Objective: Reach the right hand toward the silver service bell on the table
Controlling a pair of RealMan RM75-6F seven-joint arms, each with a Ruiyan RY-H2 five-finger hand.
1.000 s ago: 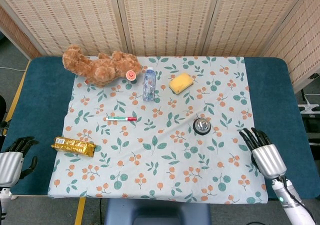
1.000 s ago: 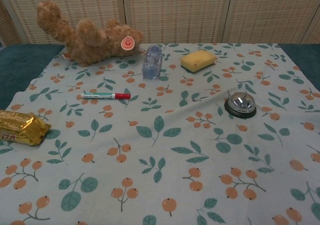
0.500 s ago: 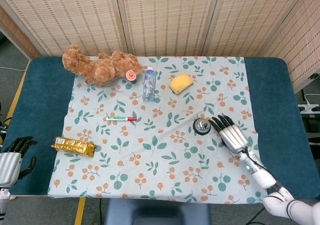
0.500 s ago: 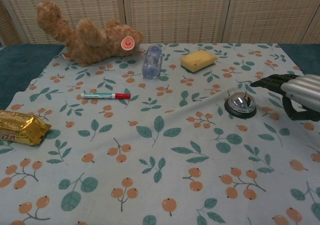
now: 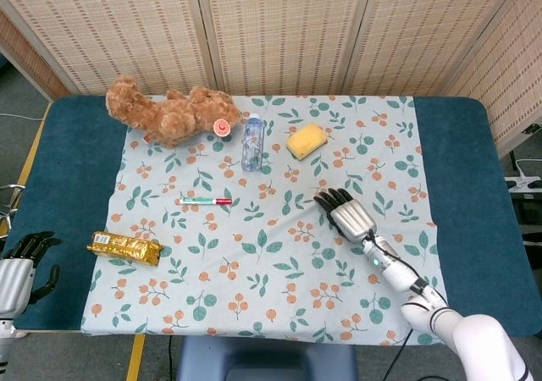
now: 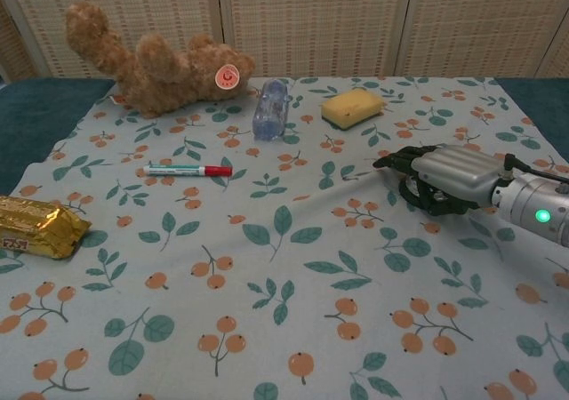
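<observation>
My right hand (image 5: pixel 347 216) lies stretched flat over the silver service bell, right of the cloth's middle. In the head view the hand hides the bell completely. In the chest view the right hand (image 6: pixel 449 173) covers the dome, and only a dark strip of the bell's base (image 6: pixel 411 192) shows under the palm. The fingers are spread and extended, pointing to the far left, and hold nothing. I cannot tell whether the palm touches the bell. My left hand (image 5: pixel 21 267) hangs at the table's near left corner, off the cloth, with its fingers apart and nothing in them.
On the floral cloth (image 5: pixel 271 305) lie a brown teddy bear (image 5: pixel 169 110), a water bottle (image 5: pixel 252 142), a yellow sponge (image 5: pixel 306 140), a red-capped pen (image 5: pixel 206 201) and a gold snack packet (image 5: pixel 124 247). Blue table top (image 5: pixel 461 169) borders the cloth on both sides.
My right hand has swept from the table's near right edge leftward and away from me, ending over the bell. The left hand has barely moved.
</observation>
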